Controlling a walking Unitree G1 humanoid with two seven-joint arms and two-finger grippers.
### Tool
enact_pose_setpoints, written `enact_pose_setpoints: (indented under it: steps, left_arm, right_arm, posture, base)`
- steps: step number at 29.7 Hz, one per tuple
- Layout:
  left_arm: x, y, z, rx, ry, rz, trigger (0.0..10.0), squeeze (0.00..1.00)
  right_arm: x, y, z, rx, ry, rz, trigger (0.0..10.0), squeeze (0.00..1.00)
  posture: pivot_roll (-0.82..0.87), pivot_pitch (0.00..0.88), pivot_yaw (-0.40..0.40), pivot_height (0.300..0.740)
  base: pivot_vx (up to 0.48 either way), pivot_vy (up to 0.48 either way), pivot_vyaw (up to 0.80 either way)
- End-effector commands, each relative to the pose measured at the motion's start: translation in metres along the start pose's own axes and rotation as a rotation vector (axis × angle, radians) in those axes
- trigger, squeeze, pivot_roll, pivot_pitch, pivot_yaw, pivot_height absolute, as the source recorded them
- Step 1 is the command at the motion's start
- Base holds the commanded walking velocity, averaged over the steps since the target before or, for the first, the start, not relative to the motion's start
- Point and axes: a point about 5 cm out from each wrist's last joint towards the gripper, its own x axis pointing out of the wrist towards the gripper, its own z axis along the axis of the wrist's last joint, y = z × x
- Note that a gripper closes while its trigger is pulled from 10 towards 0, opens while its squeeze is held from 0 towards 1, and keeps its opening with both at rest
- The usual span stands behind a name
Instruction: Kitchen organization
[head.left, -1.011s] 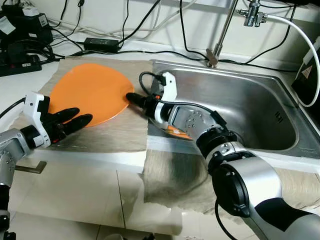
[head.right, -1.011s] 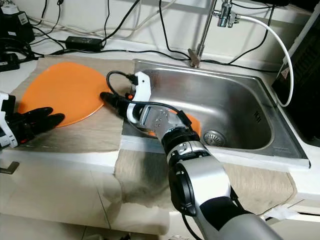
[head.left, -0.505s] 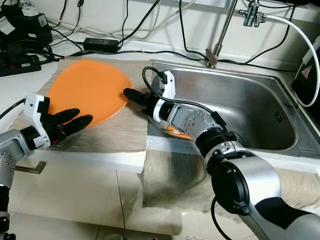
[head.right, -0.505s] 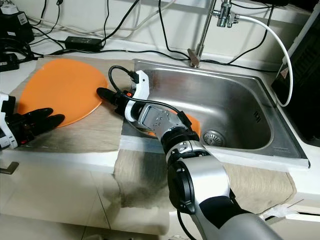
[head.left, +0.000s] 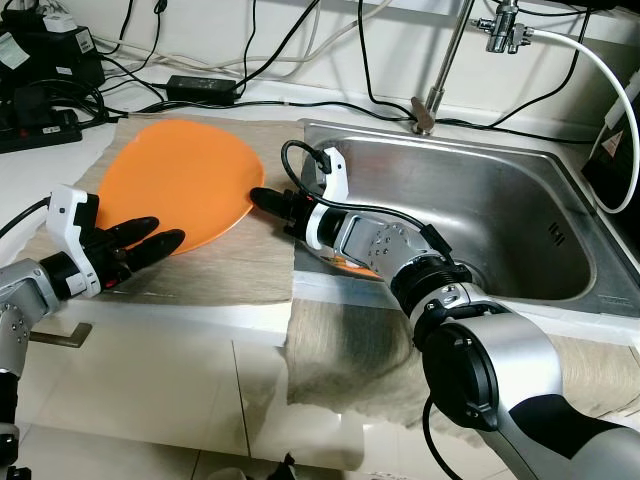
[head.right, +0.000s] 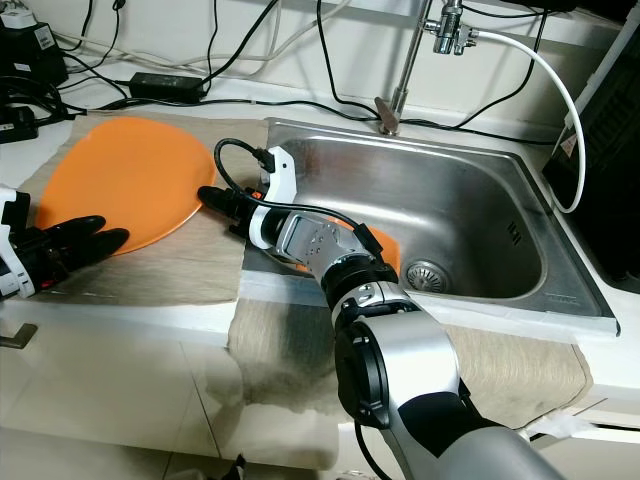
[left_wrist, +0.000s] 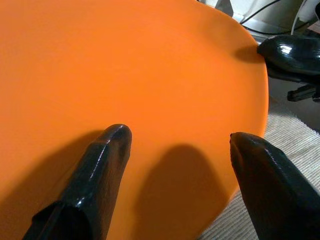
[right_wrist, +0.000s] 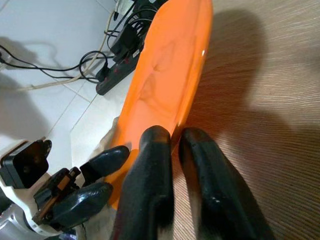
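A smooth, matte orange plate (head.left: 178, 183) — round, shallow, plastic in look — lies on a coarse beige woven cloth (head.left: 245, 262) spread over the white counter (head.left: 150, 350), just left of the stainless steel sink (head.left: 520, 215). The sink is a brushed rectangular basin with rounded corners; a second orange item (head.right: 388, 252) rests on its floor beside the drain (head.right: 428, 274), mostly hidden by the right forearm. Black cables (head.left: 250, 100) run along the back of the counter behind a chrome faucet stem (head.left: 440, 75).

The right gripper (head.left: 262, 199) reaches across the sink's left rim, forearm nearly level, its black fingers at the plate's right edge. In the right wrist view the two fingers (right_wrist: 150, 175) sit close together with the plate's rim at their tips; whether they actually pinch the rim cannot be told.

The left gripper (head.left: 150, 240) is held low over the cloth at the plate's near-left edge, wrist level, pointing toward the sink. Its glossy fingers (left_wrist: 107, 160) are spread apart — both tips hover over the orange surface, gripping nothing.
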Motion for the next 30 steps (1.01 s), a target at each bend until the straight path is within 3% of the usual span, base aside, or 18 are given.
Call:
enact_pose_setpoints:
  steps: [1,13,19,27,30]
  left_arm:
    - [0.005,-0.005,-0.028,-0.081,0.097,-0.022,10.0,0.00]
    - [0.007,-0.007,-0.024,-0.055,0.085,-0.030,10.0,0.00]
    - [0.012,-0.026,0.018,0.033,-0.122,-0.101,10.0,0.00]
    - [0.014,-0.049,0.049,0.131,-0.195,-0.176,10.0,0.00]
    - [0.013,-0.056,0.070,0.175,-0.254,-0.181,10.0,0.00]
  right_arm:
    - [0.001,0.002,0.002,0.020,-0.013,0.010,0.0,0.00]
    - [-0.001,0.000,0.005,0.048,-0.045,0.003,0.0,0.00]
    - [-0.007,-0.005,0.017,0.099,-0.130,-0.013,0.0,0.00]
    - [-0.016,-0.010,0.029,0.100,-0.177,-0.015,0.0,0.00]
    - [-0.024,-0.014,0.038,0.062,-0.182,-0.009,0.0,0.00]
  posture:
    - [-0.03,0.000,-0.104,0.740]
    - [-0.03,0.000,-0.103,0.740]
    - [-0.03,0.000,-0.102,0.740]
    - [-0.03,0.000,-0.104,0.740]
    - [-0.03,0.000,-0.104,0.740]
  base:
    - [0.000,0.000,0.00]
    - [0.000,0.000,0.00]
    - [0.000,0.000,0.00]
    - [0.000,0.000,0.00]
    - [0.000,0.000,0.00]
